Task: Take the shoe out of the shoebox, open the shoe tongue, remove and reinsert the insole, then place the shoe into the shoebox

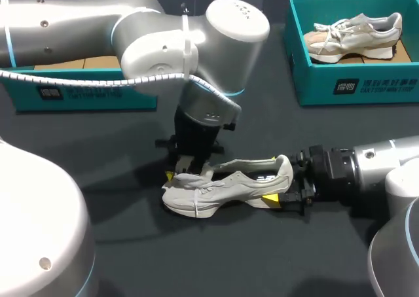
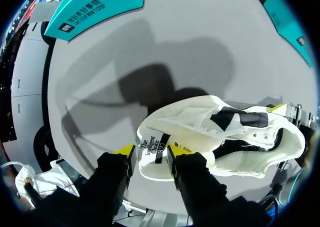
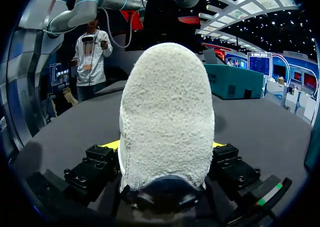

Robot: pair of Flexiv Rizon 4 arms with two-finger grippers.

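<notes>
- A pale grey lace-up sneaker (image 1: 229, 186) stands sole-down on the dark grey surface (image 1: 196, 258), near the middle and outside both boxes.
- Its long axis runs across the surface from side to side. The toe points toward the robot's left side and the heel toward the right, with the toe angled slightly nearer the robot.
- The left end effector (image 1: 190, 169) comes down from above over the front of the sneaker. In its own wrist view, its yellow-tipped fingers (image 2: 124, 150) pinch the white labelled tongue (image 2: 155, 148), which is lifted up out of the opening.
- The right end effector (image 1: 288, 189) lies low and level with the surface, and it meets the sneaker from behind. Its fingers (image 3: 100, 167) are pressed against both sides of the fuzzy heel (image 3: 167, 112).
- A teal cardboard shoebox (image 1: 353, 87) sits at the far right and holds a second light sneaker (image 1: 353, 38), whose toe also points left.
- Another teal box (image 1: 85, 95) sits at the far left, partly hidden by the left arm.
</notes>
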